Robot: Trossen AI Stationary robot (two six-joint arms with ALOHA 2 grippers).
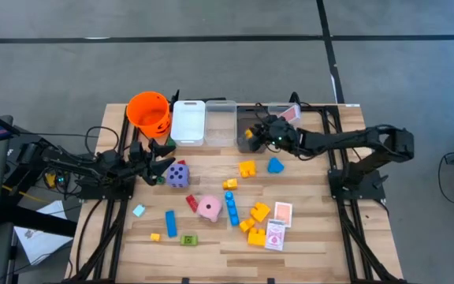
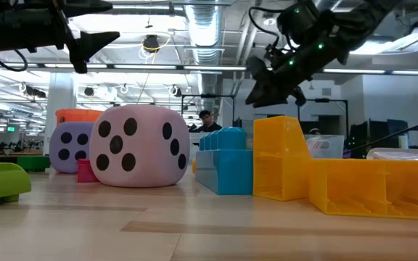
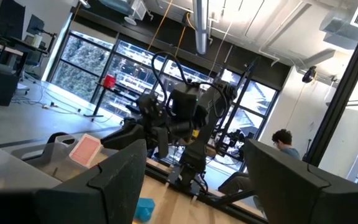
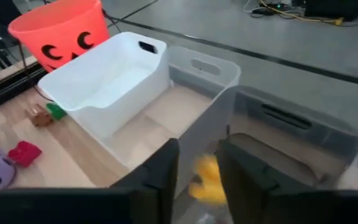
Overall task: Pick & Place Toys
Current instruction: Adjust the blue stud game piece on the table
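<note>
My right gripper (image 1: 252,134) hangs over the near left corner of the grey bin (image 4: 291,143) at the table's far edge, its fingers a little apart. A blurred yellow block (image 4: 207,177) shows in the gap between them, over the bin. My left gripper (image 1: 162,158) waits open and raised at the table's left, beside the purple die (image 1: 178,175), with nothing between its fingers (image 3: 117,180). A pink die (image 1: 208,207), yellow blocks (image 1: 247,167), blue blocks (image 1: 232,207) and pink-white cards (image 1: 275,235) lie on the table. My right gripper has the yellow block (image 4: 207,177) in the gap between its two fingers, which slant down from the table's right over the grey bin. The block is blurred, and I cannot tell whether the fingers touch it.
An orange bucket (image 1: 149,110), a white bin (image 1: 188,122) and a clear bin (image 1: 220,122) stand in a row at the far edge, left of the grey bin. A pink card (image 1: 292,115) sits in another clear bin, right of the grey bin. Small blocks lie near the front left (image 1: 170,223).
</note>
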